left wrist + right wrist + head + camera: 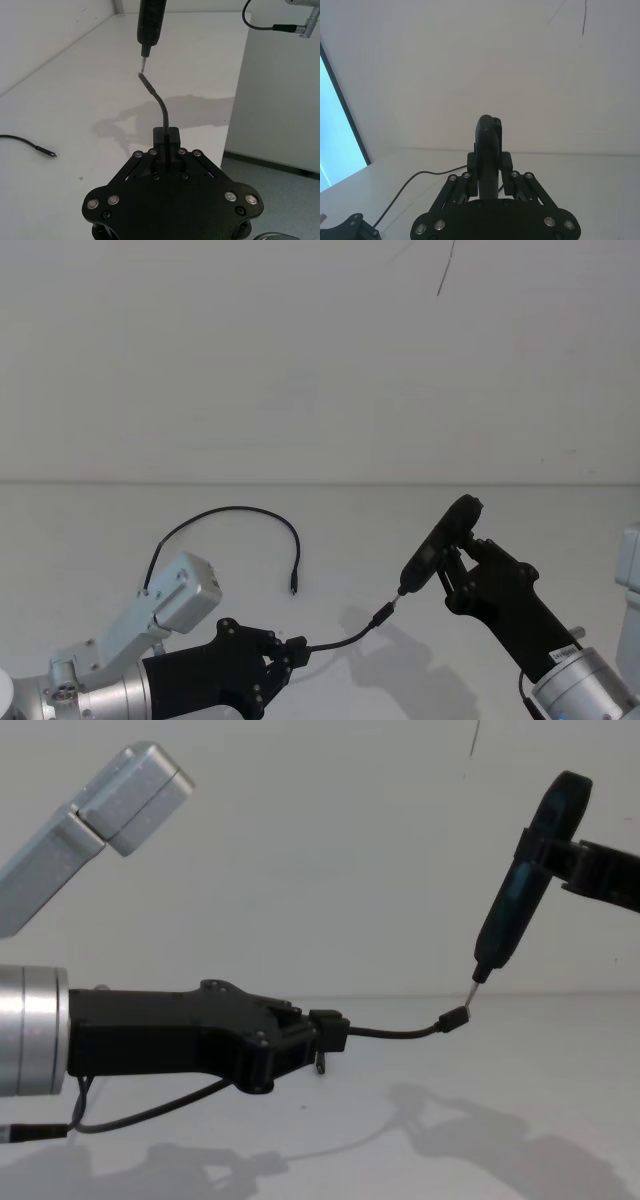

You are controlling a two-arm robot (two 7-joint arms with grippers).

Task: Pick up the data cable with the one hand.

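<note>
The left gripper [325, 1030] is fully closed on the data cable [400, 1032] and pinches the cord a short way behind one connector plug [456, 1018]. The held length projects forward from the jaws, clear of the table [80, 520], and curves up to the plug. The rest of the cord drops beneath the gripper body and trails back toward the arm. A loose end [294, 588] lies flat on the table, well apart from the gripper, and is judged to be the same cable's other end.

The right gripper [458, 558] is clamped around a slim pen-like tool [438, 538]. The tool's pointed tip hangs just beside the raised plug. Contact between the two cannot be confirmed.

Judgement: the grasp is made and the held end is off the surface, so bringing the tool tip to the raised plug is the step in hand.

- Hold clamp force constant, because the thin cord can slide between the pads.
- Move slowly so the trailing length follows without snagging under the arm.
- Avoid swinging the free plug into the tool tip.
- Expect the flexible cord to sag and sway.
</note>
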